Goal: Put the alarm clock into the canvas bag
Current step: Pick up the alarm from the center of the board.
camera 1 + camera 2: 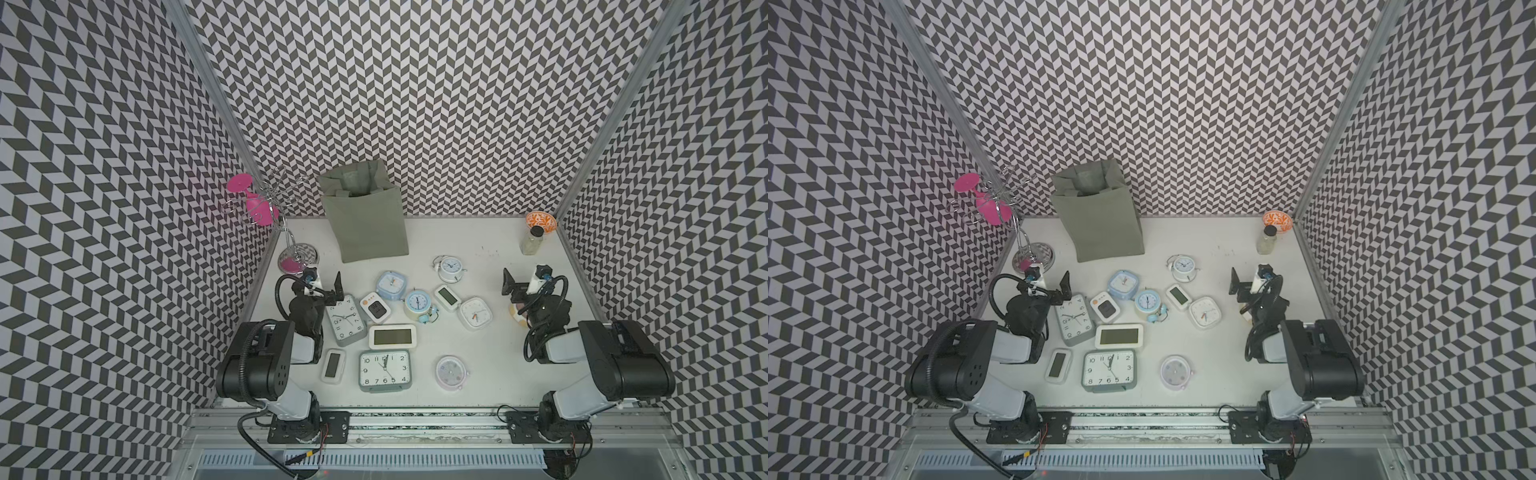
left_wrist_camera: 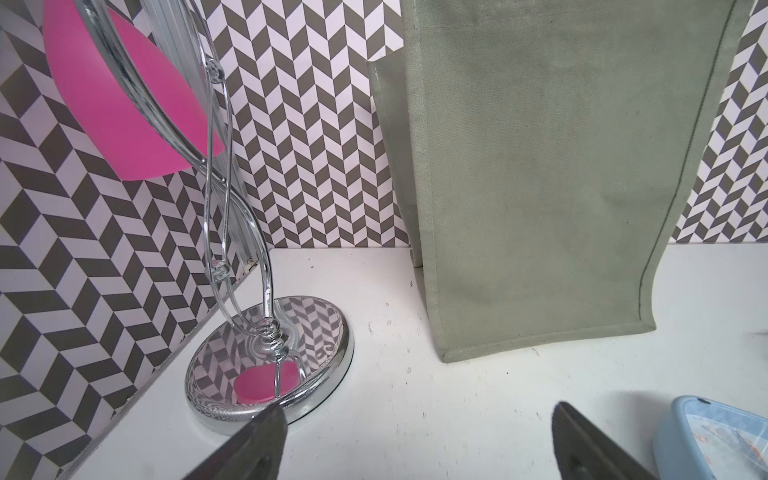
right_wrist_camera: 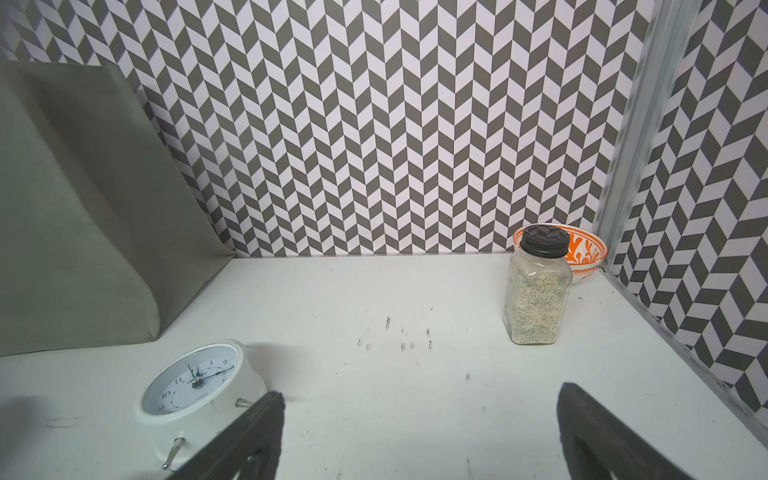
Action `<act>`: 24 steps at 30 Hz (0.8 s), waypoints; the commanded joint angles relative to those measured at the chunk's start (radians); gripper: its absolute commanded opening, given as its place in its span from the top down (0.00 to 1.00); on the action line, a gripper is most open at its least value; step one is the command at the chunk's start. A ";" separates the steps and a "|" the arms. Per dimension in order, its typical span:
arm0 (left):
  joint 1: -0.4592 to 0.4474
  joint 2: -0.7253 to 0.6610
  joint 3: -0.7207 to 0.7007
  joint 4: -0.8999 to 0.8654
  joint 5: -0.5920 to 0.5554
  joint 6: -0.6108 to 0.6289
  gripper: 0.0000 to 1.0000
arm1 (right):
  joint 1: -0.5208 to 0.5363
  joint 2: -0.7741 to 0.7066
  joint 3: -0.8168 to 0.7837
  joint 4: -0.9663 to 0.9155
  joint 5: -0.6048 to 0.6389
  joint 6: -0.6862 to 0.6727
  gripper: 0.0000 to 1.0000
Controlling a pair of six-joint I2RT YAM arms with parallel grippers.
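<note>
The grey-green canvas bag (image 1: 365, 216) (image 1: 1100, 220) stands upright and open-topped against the back wall; its side shows in the left wrist view (image 2: 540, 187). Several alarm clocks lie on the white table (image 1: 490, 365) in front of it, among them a white round one (image 1: 450, 268) (image 3: 195, 382), a pale blue square one (image 1: 391, 284) (image 2: 715, 440) and a grey rectangular one (image 1: 345, 320). My left gripper (image 1: 332, 291) (image 2: 417, 411) hovers open beside the grey clock, holding nothing. Open and empty too, my right gripper (image 1: 509, 286) (image 3: 422, 395) hangs right of the white round clock.
A chrome wire rack (image 1: 270, 195) with a pink glass stands on a mirrored base (image 2: 270, 365) at the back left. A spice jar (image 3: 536, 291) and an orange bowl (image 3: 586, 253) sit in the back right corner. Patterned walls enclose three sides.
</note>
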 commanded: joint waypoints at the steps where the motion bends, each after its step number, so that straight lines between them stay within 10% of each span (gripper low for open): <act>1: -0.002 -0.002 0.004 0.003 -0.004 0.009 0.01 | 0.004 0.008 -0.007 0.031 0.010 -0.001 0.01; 24: -0.008 -0.048 -0.019 0.031 -0.110 -0.020 0.01 | 0.006 -0.012 -0.019 0.052 0.019 0.002 0.01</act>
